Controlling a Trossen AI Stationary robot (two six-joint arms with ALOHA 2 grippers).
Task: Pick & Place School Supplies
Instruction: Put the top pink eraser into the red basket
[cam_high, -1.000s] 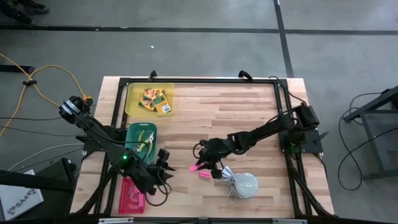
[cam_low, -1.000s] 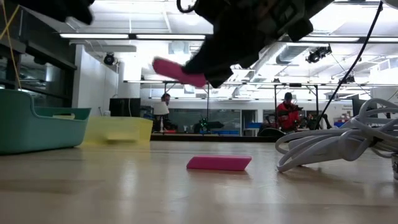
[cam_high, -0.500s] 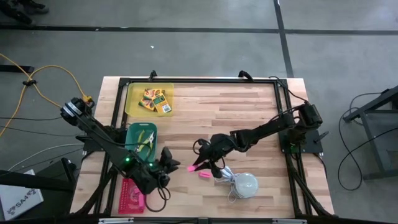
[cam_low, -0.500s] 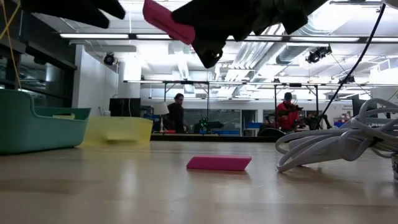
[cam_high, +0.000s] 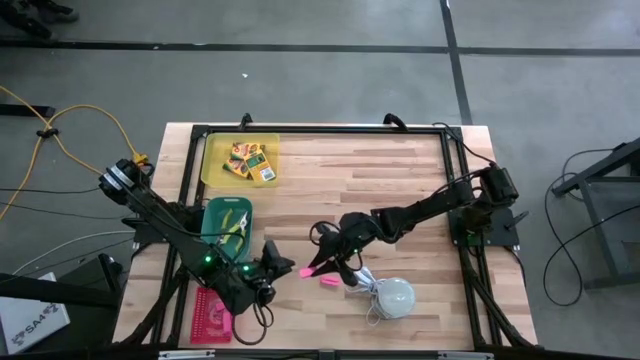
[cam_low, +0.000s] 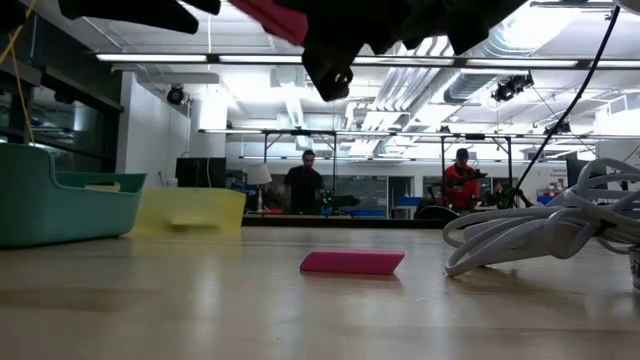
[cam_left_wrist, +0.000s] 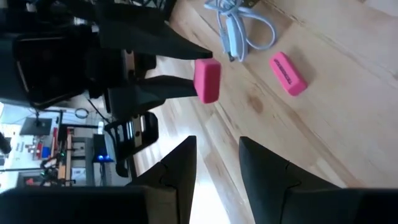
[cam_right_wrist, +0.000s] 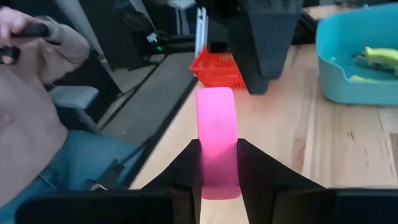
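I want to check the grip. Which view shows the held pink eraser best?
The right wrist view: the pink eraser stands clamped in the right claw. The left wrist view shows its end, the high view a speck, the low view a corner.

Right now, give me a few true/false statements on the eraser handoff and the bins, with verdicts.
1. The right end effector holds a pink eraser clear of the table. True.
2. The left end effector is shut on that eraser. False: its fingers stand apart, short of it.
3. A second pink eraser lies on the table. True.
4. The teal bin holds the yellow-and-green boxes. False: the boxes sit in the yellow tray.
5. The white cord lies inside the red basket. False: it lies on the table.
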